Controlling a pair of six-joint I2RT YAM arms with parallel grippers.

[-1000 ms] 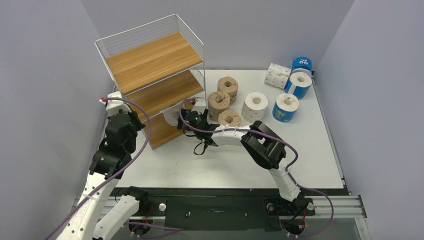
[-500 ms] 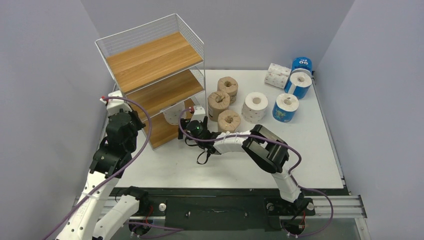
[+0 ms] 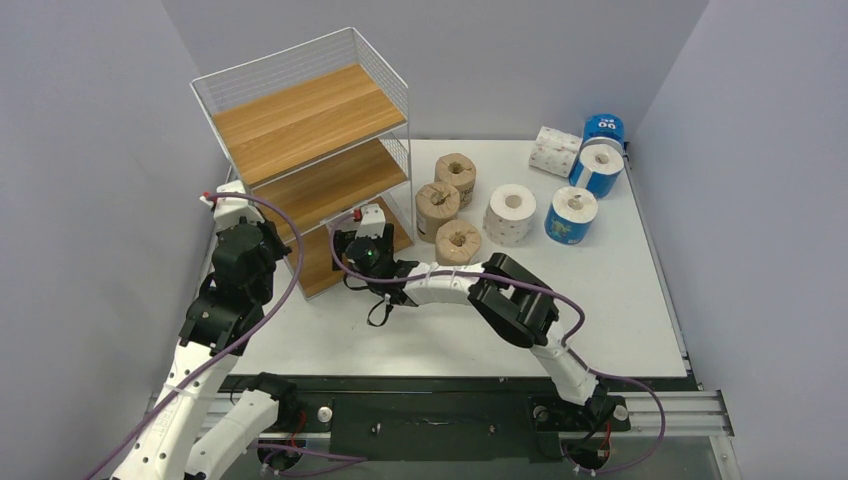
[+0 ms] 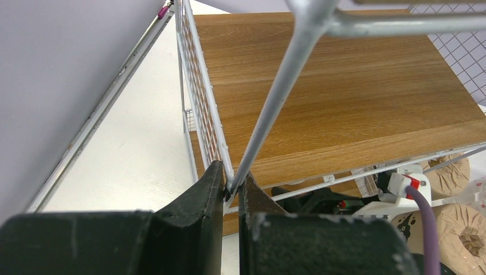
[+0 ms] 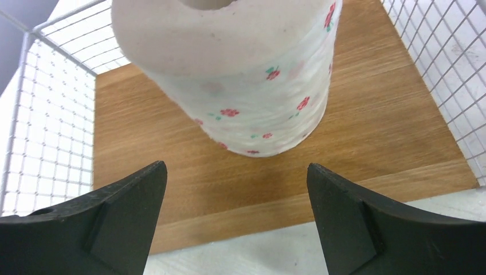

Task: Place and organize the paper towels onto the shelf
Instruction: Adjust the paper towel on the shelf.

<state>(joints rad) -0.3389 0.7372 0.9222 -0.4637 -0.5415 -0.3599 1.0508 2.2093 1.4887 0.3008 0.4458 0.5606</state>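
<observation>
From above, the shelf (image 3: pixel 300 120) stands at the far left of the table (image 3: pixel 450 330); the right arm (image 3: pixel 450 280) reaches to its bottom board, and the left arm (image 3: pixel 235 270) is at its near left corner; the roll at the bottom board is hidden under the boards from here. The other paper towels wait on the table to the right of the shelf: three brown rolls (image 3: pixel 455 172) and a plain white roll (image 3: pixel 510 212) standing with their holes up, then three blue rolls (image 3: pixel 571 215), the front two standing, and a flowered one lying down (image 3: pixel 555 150) at the far right. In the left wrist view, the left gripper (image 4: pixel 230 183) is pinched tight on a thin corner wire (image 4: pixel 275 97) of the shelf, so I think it is holding the shelf steady. In the right wrist view, the right gripper (image 5: pixel 236 166) is spread wide and holds nothing; a white roll with little red flowers (image 5: pixel 252 86) stands on the bottom board near its front edge, just past the fingertips and not touching them. It stands on its flat end with its hole pointing up, so its long line runs up and down. I think a roll like this is light and soft and will squash if squeezed hard; it is not slippery and will not break. The best place to hold it is across its round sides, near the middle, with a gentle pinch.
</observation>
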